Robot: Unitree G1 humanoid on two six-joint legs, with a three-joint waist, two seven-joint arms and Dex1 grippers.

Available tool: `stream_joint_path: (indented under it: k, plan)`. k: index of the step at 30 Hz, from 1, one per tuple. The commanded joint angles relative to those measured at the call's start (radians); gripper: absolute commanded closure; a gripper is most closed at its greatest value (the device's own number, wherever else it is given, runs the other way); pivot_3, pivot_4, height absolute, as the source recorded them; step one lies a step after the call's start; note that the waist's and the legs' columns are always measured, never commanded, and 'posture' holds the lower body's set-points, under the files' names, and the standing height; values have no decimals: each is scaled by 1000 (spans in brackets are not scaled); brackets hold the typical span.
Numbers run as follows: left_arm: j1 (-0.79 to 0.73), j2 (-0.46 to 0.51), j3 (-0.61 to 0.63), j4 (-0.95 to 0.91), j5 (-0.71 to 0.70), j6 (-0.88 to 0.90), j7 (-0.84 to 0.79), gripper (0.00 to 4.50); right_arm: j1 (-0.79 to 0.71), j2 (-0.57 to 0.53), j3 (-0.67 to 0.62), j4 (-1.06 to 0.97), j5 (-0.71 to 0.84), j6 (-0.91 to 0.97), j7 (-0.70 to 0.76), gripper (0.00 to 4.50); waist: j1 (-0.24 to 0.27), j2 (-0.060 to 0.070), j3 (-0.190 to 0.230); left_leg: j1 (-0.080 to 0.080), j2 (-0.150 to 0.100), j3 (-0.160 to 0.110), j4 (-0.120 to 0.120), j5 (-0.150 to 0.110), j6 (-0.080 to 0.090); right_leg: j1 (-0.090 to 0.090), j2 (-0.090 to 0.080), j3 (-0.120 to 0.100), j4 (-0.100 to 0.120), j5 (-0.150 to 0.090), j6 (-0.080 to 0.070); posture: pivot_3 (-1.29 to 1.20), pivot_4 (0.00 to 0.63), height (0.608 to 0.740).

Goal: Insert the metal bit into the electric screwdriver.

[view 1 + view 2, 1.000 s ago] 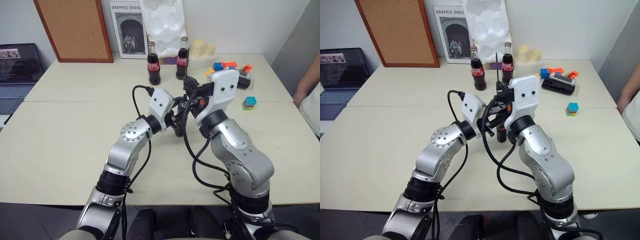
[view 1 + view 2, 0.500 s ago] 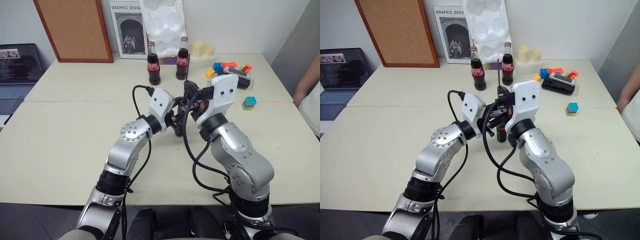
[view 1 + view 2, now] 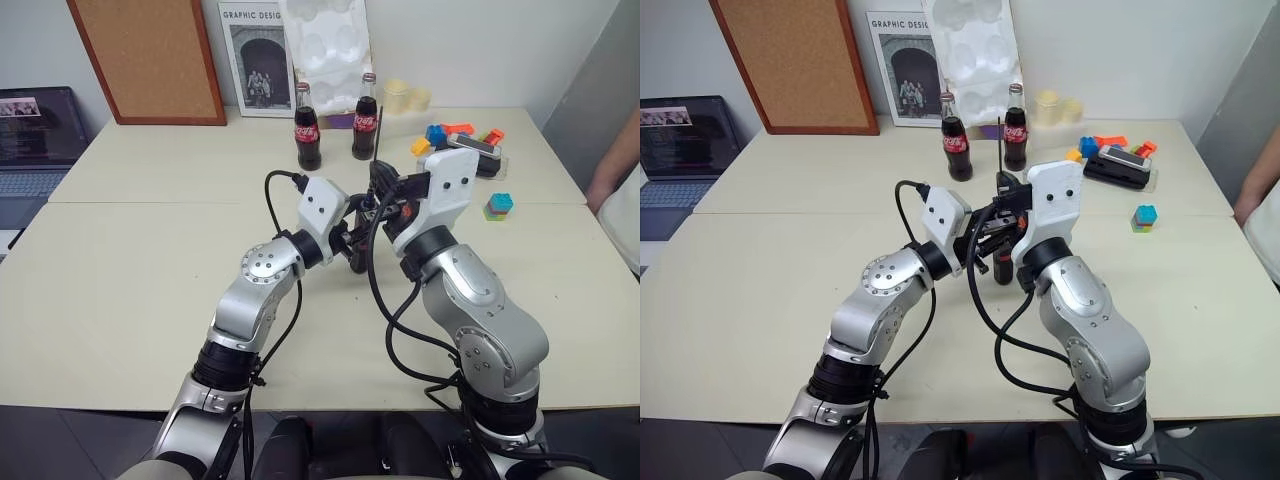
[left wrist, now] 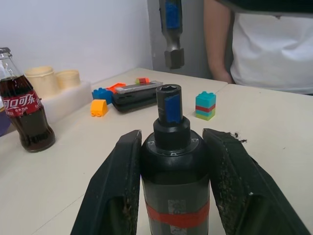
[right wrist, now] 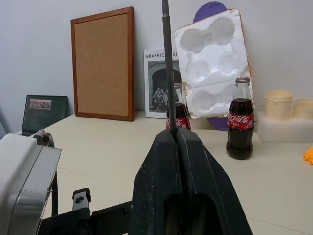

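My left gripper (image 4: 173,161) is clamped on the electric screwdriver (image 4: 174,161), a smooth black cylinder with a red band and a blue-marked hex socket at its tip, its rough-surfaced black fingers (image 4: 115,188) pressing either side. My right gripper (image 5: 177,134) is pinched tight on the metal bit (image 5: 167,58), a thin straight dark rod rising from between its fingers. The bit's blue-marked thicker end (image 4: 170,29) hangs just above the socket, apart, over the pale matte table (image 3: 140,270).

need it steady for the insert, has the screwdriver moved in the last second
No. The screwdriver, clamped in the left gripper, sits at the same spot in front of the right cola bottle as before.
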Motion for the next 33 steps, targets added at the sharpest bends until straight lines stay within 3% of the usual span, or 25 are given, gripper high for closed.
stream_joint_path:
  k: [1,33]
  plan:
    - [25,17,-3,10,19,18,-5,2829,-3,12,-14,-18,-6,-24,10,4467,0,0,0,0,0,0,0,0,0,0,0,0,0,0,0,0,150,740]
    - [28,18,0,3,20,18,-7,2829,37,29,-9,-10,-12,0,26,4467,1,0,0,0,0,0,0,0,0,0,0,0,0,0,0,0,150,740]
